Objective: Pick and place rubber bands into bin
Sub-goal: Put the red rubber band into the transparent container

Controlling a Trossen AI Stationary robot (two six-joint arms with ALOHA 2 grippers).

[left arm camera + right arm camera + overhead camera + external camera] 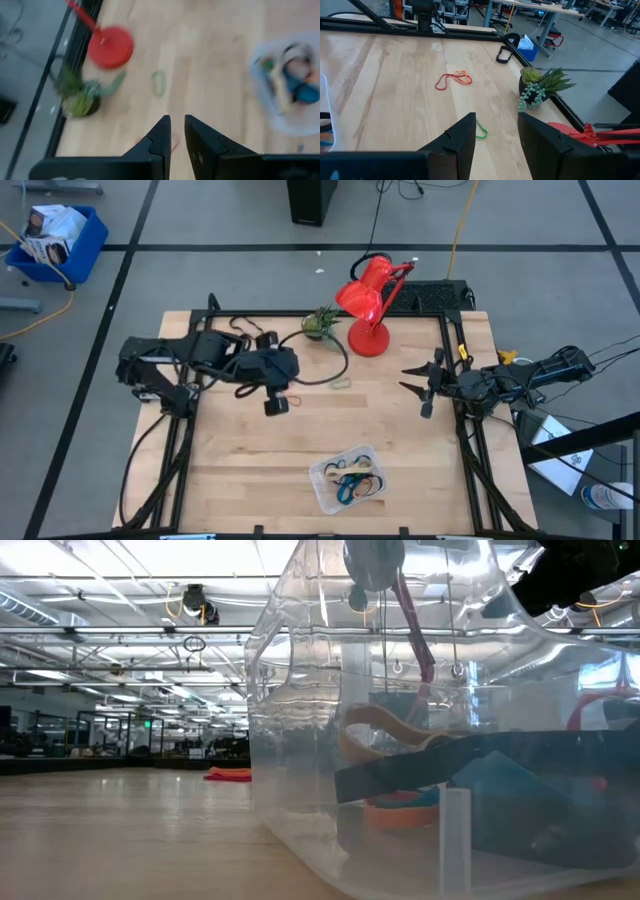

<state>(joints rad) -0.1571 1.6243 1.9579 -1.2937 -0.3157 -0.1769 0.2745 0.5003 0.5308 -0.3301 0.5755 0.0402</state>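
Observation:
The clear bin (pixel 322 480) stands near the table's front edge with several rubber bands (pixel 358 480) in it; it fills the right of the low view (pixel 300 740). A red and an orange band (pixel 454 79) lie flat on the wood mid-table (pixel 296 398). A green band (pixel 158 82) lies to their right (pixel 341 383). My left gripper (pixel 176 131) hovers over the red and orange bands (pixel 290 385), its fingers a narrow gap apart and empty. My right gripper (pixel 412 378) is open and empty at the right, pointing at the bands (pixel 496 135).
A red desk lamp (pixel 368 305) and a small potted plant (pixel 320 323) stand at the table's far edge. A black cable (pixel 335 360) loops near the plant. Bare wood lies between the bands and the bin.

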